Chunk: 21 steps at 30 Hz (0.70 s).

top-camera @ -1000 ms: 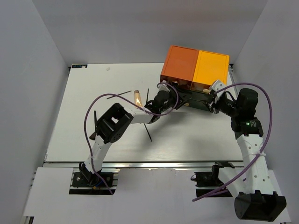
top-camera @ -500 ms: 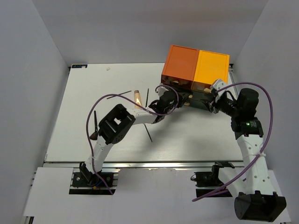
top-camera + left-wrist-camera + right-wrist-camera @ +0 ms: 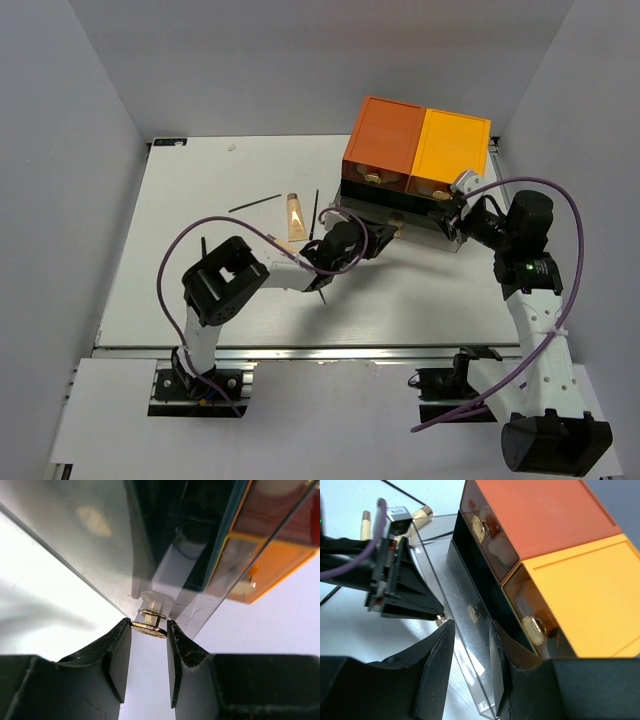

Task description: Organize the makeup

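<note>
My left gripper [image 3: 372, 240] is shut on the gold knob [image 3: 149, 625] of a clear drawer [image 3: 400, 226] that sticks out from the bottom of the orange-and-dark drawer box [image 3: 415, 145]. My right gripper [image 3: 455, 216] hovers at the drawer's right end. Its jaws stand partly apart, and the drawer's clear front [image 3: 470, 645] shows between them. A beige tube [image 3: 296, 215] lies left of the box, between two thin black pencils [image 3: 255, 203] [image 3: 316, 208]. A third pencil [image 3: 320, 286] lies under my left arm. A black brush [image 3: 203, 250] lies at the left.
Two upper drawers with gold knobs [image 3: 480, 527] [image 3: 535, 630] are closed. Grey walls enclose the white table [image 3: 180, 190] on three sides. A metal rail [image 3: 330, 352] runs along the near edge. Purple cables loop over both arms.
My left gripper has moved toward the near left with the knob, and the clear drawer has slid out of the box. My left elbow swung left. The right arm has not moved.
</note>
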Tool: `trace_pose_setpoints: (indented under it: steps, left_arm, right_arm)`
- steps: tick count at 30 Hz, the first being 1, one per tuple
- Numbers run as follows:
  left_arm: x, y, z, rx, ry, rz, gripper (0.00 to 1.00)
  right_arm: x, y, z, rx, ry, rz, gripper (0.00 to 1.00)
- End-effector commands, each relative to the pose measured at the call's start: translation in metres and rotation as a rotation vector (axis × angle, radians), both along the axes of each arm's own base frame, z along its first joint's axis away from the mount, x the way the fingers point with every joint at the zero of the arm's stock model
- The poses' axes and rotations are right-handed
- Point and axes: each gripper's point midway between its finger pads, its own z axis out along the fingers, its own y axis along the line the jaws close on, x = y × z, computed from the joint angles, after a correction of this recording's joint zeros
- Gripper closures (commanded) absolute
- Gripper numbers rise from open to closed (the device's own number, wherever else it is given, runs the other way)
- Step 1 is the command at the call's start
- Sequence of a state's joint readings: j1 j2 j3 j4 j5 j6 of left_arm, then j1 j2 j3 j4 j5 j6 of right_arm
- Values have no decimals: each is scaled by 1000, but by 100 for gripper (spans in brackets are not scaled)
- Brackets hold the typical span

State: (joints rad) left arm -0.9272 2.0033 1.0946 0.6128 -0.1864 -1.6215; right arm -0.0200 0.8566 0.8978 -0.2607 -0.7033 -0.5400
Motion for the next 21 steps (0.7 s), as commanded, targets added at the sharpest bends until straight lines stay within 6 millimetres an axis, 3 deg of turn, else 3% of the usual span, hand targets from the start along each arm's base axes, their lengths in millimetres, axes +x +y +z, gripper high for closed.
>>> trace_pose_setpoints:
  steps: [1,4,6,7,8,12,15,18,19,21]
  left_arm:
    - [-22,8,17,-20,18,-12,73]
    - [-31,13,14,-3,16,-17,71]
    - [-33,17,16,4,7,-14,63]
    - [-33,19,18,10,0,-8,57]
    - [-33,21,17,21,-3,-6,42]
    - [-30,20,32,38,-55,-11,17]
    - [-31,21,46,52,-102,-21,8]
    - [-34,24,51,106,-125,-39,7]
    - [-37,29,61,114,-137,-38,7]
    - [-40,43,56,159,-113,-19,7]
  right_arm:
    - [8,0,-2,22,-3,-3,60]
    - [10,2,-4,33,1,8,60]
    - [10,4,-5,40,9,22,58]
    - [10,4,-5,40,9,22,58]
    - [10,7,-5,46,16,38,57]
    - [6,11,-5,56,52,70,46]
    - [2,15,-5,59,68,101,43]
    - [-4,19,-3,56,74,142,42]
    - [-5,21,-2,56,74,153,43]
    - [-13,27,1,56,71,216,43]
